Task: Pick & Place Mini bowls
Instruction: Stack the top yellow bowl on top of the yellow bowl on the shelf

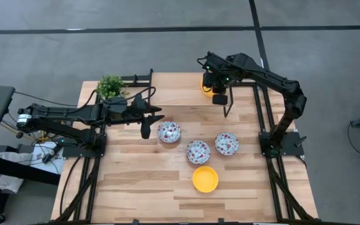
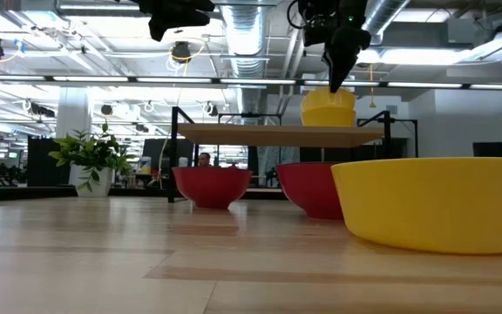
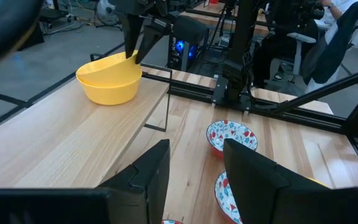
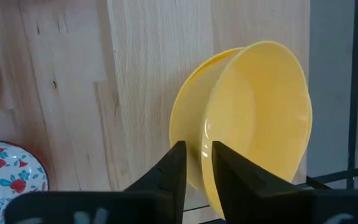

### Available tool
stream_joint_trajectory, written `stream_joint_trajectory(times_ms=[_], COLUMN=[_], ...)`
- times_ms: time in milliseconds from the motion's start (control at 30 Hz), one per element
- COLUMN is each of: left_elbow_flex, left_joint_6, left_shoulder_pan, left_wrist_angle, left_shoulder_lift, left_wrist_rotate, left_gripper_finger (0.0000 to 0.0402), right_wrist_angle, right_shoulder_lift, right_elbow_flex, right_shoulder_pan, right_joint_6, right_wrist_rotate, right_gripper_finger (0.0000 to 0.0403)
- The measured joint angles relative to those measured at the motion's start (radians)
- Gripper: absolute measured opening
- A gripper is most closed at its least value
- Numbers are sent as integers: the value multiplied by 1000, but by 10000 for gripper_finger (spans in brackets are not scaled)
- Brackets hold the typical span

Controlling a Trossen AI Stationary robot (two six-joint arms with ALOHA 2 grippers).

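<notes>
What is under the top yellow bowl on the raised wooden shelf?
Another plain yellow bowl sits under the top yellow bowl, nested on the raised wooden shelf. Its inside is covered.

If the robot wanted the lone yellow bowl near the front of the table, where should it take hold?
Probably by the rim. The yellow bowl sits upright and open, apart from the patterned bowls, so a tool could drop from straight above with one finger inside the wall and one outside, on the side away from them.
</notes>
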Motion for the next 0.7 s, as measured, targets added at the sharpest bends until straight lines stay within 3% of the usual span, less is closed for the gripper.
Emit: stream_joint_trajectory(times_ms=[233,500,700], left_elbow_flex=[0,0,0], left_joint_6=[0,0,0], left_shoulder_pan=[0,0,0], left_wrist_angle=[0,0,-1], left_shoulder_lift=[0,0,0], left_wrist_rotate=[0,0,0], left_gripper_finger=[150,150,150], right_wrist_angle=[10,26,26], right_shoulder_lift=[0,-1,-2], right_elbow_flex=[0,0,0], right_shoulder_pan=[4,25,26], right_joint_6=[0,0,5], right_wrist_rotate=[2,85,79], right_gripper_finger=[79,70,53])
